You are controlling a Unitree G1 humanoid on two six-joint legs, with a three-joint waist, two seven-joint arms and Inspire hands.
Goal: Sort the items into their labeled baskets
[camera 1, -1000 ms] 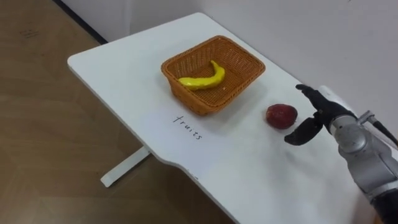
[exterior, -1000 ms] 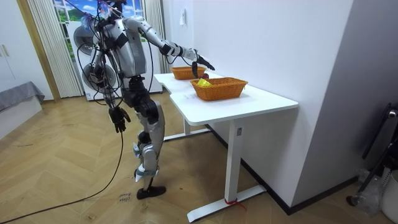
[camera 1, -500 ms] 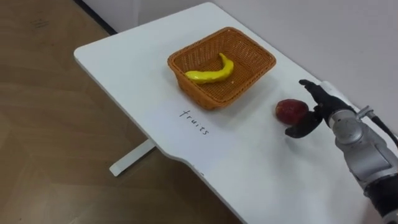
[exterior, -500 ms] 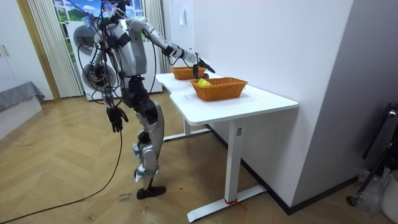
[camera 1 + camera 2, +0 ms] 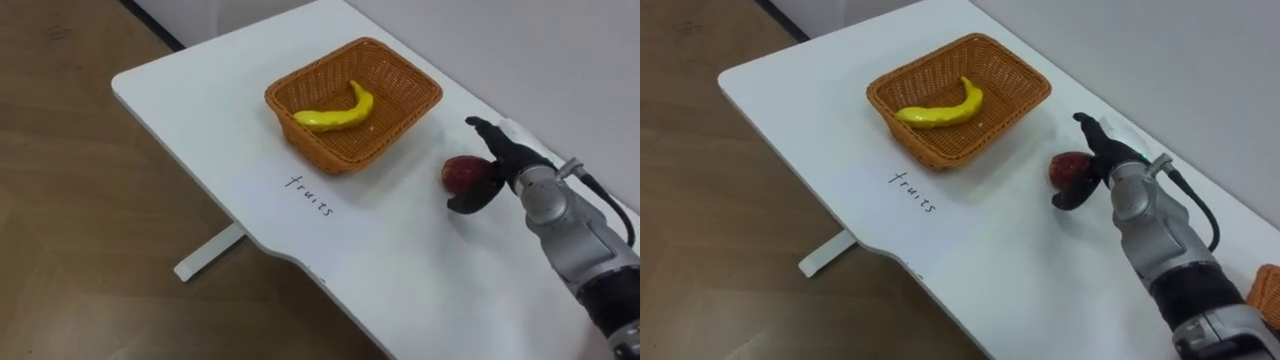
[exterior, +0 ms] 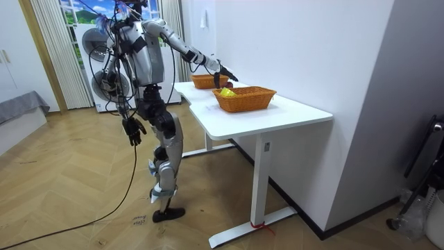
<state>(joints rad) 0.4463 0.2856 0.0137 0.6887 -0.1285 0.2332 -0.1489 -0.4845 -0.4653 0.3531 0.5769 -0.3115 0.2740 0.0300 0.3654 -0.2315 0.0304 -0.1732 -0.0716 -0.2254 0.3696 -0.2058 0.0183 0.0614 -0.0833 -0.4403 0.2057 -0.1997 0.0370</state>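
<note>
A red apple lies on the white table, to the right of a brown wicker basket that holds a yellow banana. My right hand reaches in from the right and straddles the apple, fingers over its far side and thumb at its near side, still spread. The right eye view has the same apple and hand. In the room view I stand at the table's long side, my left hand hanging relaxed beside my thigh.
A handwritten label marks the table in front of the banana basket. A second wicker basket stands nearer the room camera; its corner appears at my far right. The wall runs close behind the table, whose edge drops to wooden floor on my left.
My right hand has moved left up to the apple, so that its thumb and fingers now flank the fruit. The apple, the basket and the left arm have stayed put.
</note>
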